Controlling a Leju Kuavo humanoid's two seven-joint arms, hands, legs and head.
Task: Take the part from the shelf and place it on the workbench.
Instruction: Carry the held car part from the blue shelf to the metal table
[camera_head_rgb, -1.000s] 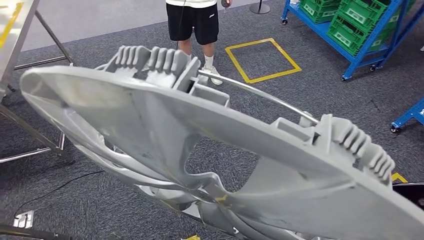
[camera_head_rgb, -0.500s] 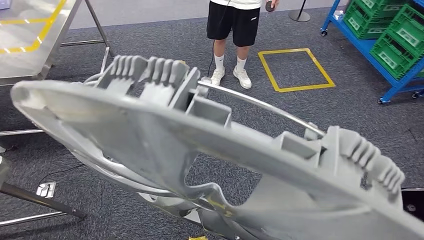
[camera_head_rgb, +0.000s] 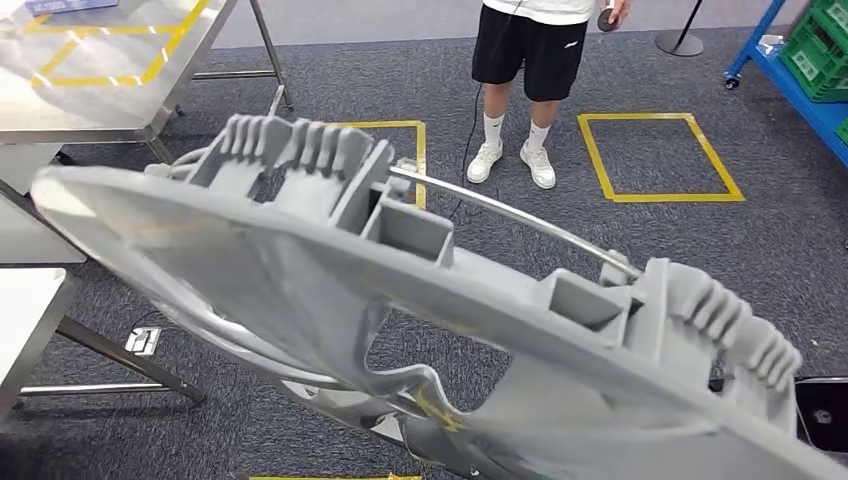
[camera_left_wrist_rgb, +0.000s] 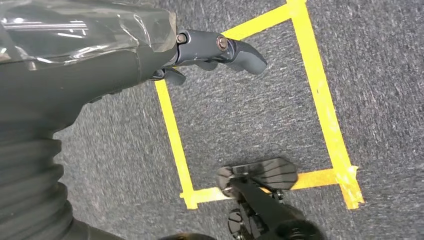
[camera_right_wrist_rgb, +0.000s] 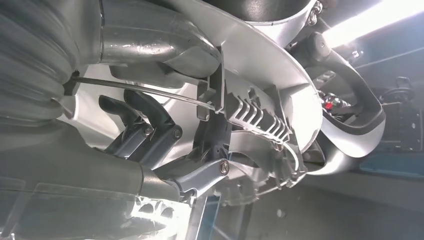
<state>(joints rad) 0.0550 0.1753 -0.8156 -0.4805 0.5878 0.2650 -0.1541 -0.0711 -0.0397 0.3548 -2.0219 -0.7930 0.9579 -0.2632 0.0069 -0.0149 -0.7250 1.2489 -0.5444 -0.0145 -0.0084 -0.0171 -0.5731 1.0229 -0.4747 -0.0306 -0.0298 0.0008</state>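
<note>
A large grey moulded part (camera_head_rgb: 300, 260) with ribbed clips and a thin metal rod is carried tilted, close below the head camera. In the right wrist view my right hand (camera_right_wrist_rgb: 145, 130) grips the part (camera_right_wrist_rgb: 260, 65), its dark fingers curled against the pale inner side. My left hand (camera_left_wrist_rgb: 210, 47) hangs over the grey carpet with its fingers apart and nothing in them. The steel workbench (camera_head_rgb: 100, 90), marked with yellow tape, stands at the far left beyond the part.
A person (camera_head_rgb: 530, 60) in black shorts and white shoes stands ahead on the carpet. Yellow tape squares (camera_head_rgb: 660, 160) mark the floor. A blue rack (camera_head_rgb: 790, 80) with green crates is at the far right. A white table edge (camera_head_rgb: 25, 310) lies near left.
The camera has turned left: the person, tape squares and blue rack slid right, and the workbench came further into view. The part stays in the same place in the picture.
</note>
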